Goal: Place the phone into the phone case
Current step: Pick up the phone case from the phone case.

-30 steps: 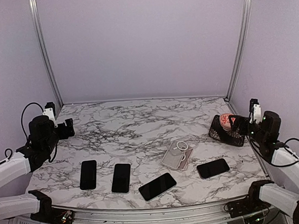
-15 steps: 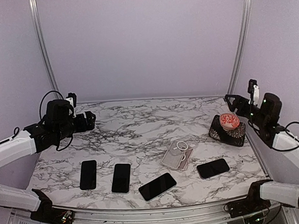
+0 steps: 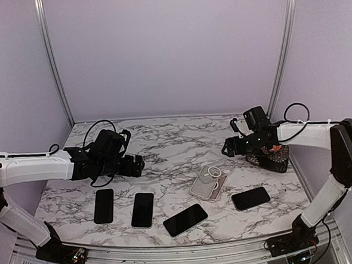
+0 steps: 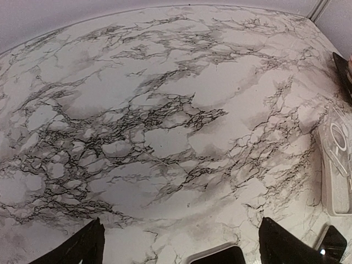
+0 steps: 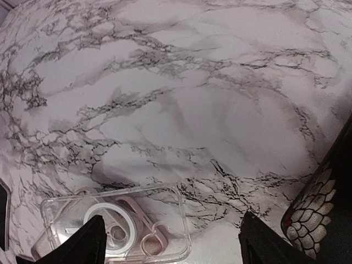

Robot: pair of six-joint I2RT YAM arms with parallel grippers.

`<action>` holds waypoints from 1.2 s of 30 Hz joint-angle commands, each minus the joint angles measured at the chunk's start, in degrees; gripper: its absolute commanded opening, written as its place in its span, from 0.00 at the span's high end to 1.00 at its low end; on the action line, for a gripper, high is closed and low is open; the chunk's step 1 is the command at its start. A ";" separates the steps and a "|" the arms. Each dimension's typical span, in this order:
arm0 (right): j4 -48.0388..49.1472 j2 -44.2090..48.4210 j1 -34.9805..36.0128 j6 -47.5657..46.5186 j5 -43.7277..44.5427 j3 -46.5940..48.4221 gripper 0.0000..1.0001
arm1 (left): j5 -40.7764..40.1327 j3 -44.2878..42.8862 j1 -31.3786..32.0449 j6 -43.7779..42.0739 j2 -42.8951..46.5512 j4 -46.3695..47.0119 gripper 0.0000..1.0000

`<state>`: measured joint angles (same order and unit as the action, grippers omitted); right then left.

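table (image 3: 165, 150): marbled, smooth | phone case (image 3: 209, 183): clear plastic | phones (image 3: 185, 219): glossy black

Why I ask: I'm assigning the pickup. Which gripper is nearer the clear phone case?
Right. The right gripper is just behind the phone case, slightly to its right; the left gripper is far to its left.

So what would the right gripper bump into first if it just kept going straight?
Most likely the clear phone case, or the bare marble table just beside it. The right gripper tilts down toward them with open jaws; depth is hard to judge.
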<state>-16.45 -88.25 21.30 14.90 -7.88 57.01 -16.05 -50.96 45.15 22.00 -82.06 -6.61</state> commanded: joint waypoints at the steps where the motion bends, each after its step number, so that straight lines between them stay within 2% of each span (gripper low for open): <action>1: -7.55 -4.68 0.86 -17.72 -10.38 6.48 0.18 | 3.99 -2.09 0.42 -0.84 -2.75 0.19 0.01; 4: -6.54 -6.48 1.11 -26.55 -17.54 8.50 0.17 | 6.16 -2.30 0.55 -4.23 -3.36 1.11 0.01; 5: -5.88 -7.19 1.11 -31.92 -22.61 8.92 0.16 | 6.94 -2.04 0.51 -5.39 -3.33 1.53 0.01; 6: -5.62 -8.14 1.18 -35.28 -24.97 9.89 0.04 | 7.71 -1.78 0.55 -6.42 -3.10 2.12 0.01; 10: -3.28 -10.98 1.22 -49.43 -30.10 11.90 0.02 | 11.76 -0.31 0.56 -10.17 -1.70 4.84 0.01; 13: -10.62 -13.63 1.25 -66.77 -33.64 14.83 0.05 | 12.55 0.48 0.52 -11.09 -1.00 5.93 0.01; 16: -16.14 -17.20 1.20 -75.25 -31.95 19.47 0.07 | 12.28 1.18 0.55 -10.86 -1.02 6.08 0.01; 17: -18.10 -18.35 1.27 -78.39 -31.82 20.95 0.11 | 12.22 1.29 0.57 -10.64 -1.22 6.04 0.01; 19: -24.80 -20.98 1.27 -89.00 -33.64 23.89 0.27 | 11.86 1.31 0.54 -10.29 -1.85 6.08 0.01; 20: -27.97 -21.89 1.29 -93.25 -34.59 25.11 0.31 | 11.76 1.30 0.55 -10.16 -2.21 6.04 0.01; 29: -30.01 -27.89 2.78 -93.38 -32.01 28.94 0.43 | 11.64 1.12 0.54 -9.44 -3.38 6.06 0.01; 34: -26.83 -28.29 3.13 -92.13 -31.92 28.32 0.70 | 11.22 1.01 0.56 -9.26 -3.32 5.94 0.01; 36: -26.94 -28.62 3.19 -92.43 -31.85 28.60 0.69 | 11.22 0.95 0.56 -9.20 -3.37 5.85 0.01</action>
<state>-43.59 -116.49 23.97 -76.77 -39.53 83.83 -4.93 -50.26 45.50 12.62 -85.10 -1.56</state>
